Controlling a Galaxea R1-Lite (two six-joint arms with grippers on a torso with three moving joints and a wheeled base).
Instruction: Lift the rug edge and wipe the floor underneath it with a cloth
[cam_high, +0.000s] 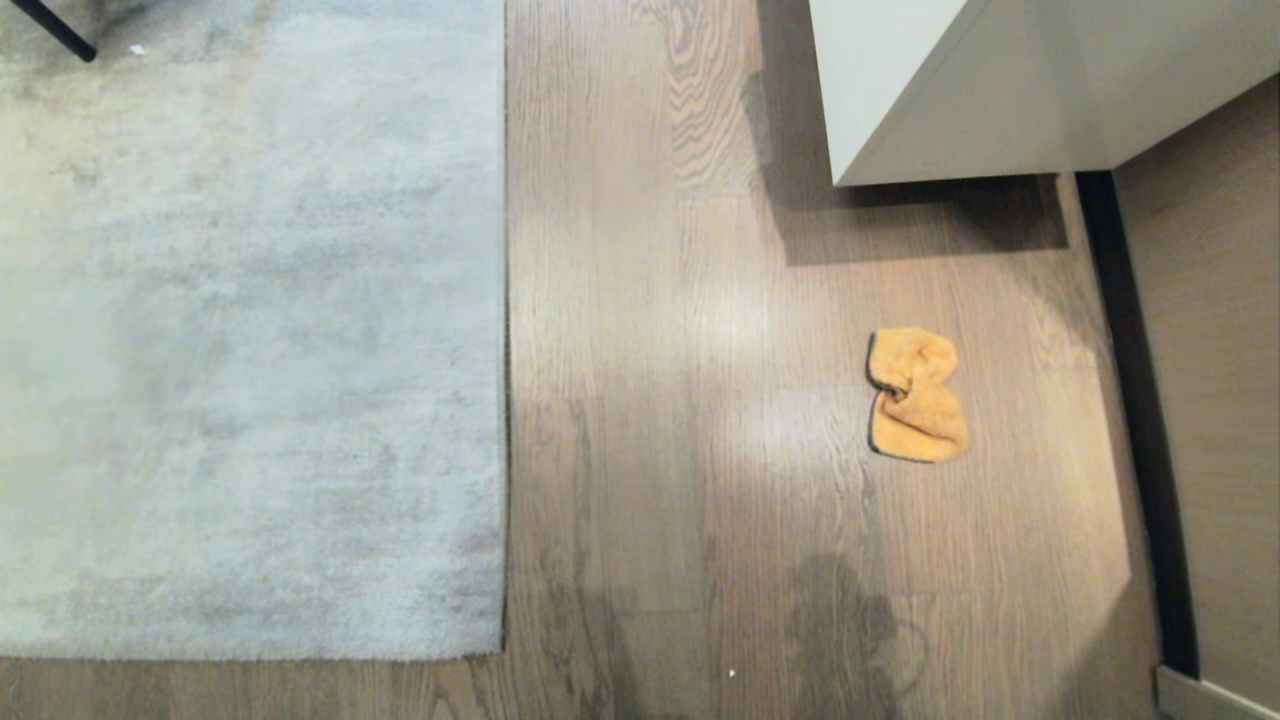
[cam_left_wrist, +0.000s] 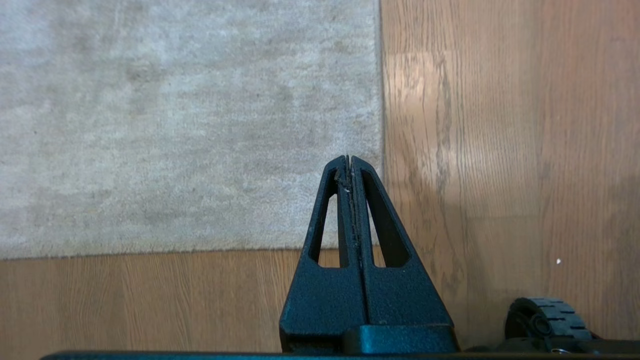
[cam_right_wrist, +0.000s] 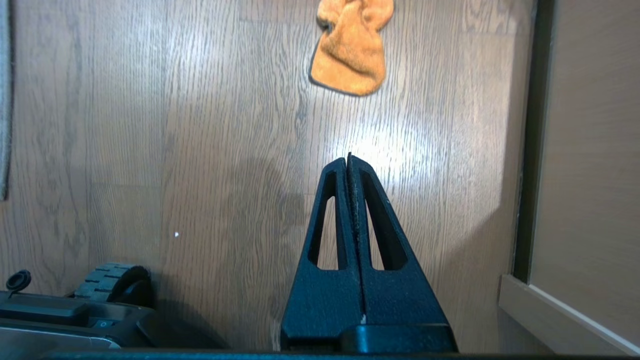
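So nothing's been touched yet here: the cloth (cam_high: 916, 395) is lying crumpled on the floor (cam_high: 680, 400), well off to the right of the rug, roughly two-thirds of the way from the rug edge (cam_high: 505, 330) to the dark baseboard strip (cam_high: 1140, 420) along the wall. It looks like a small fuzzy rag, so I'd guess super light and floppy, easy to pinch anywhere, though the raised fold in the middle is probably the best bite since the flat bits hug the planks. The rug itself looks like a bigger deal: large, short pile, lying dead flat, so the edge will likely be limp but draggy, and you'd have to sneak a fingertip under the border near the corner (cam_high: 500, 650) to get it up. Both grippers are clamped closed with nothing in them; the left gripper (cam_left_wrist: 349, 161) hangs over the rug's near corner, the right gripper (cam_right_wrist: 348, 159) over bare floor with the cloth just ahead of it. Away from the rug there's a white cabinet (cam_high: 1000, 90) beyond the cloth, which doesn't seem to block anything. The wall to the right might cramp the right arm a bit.
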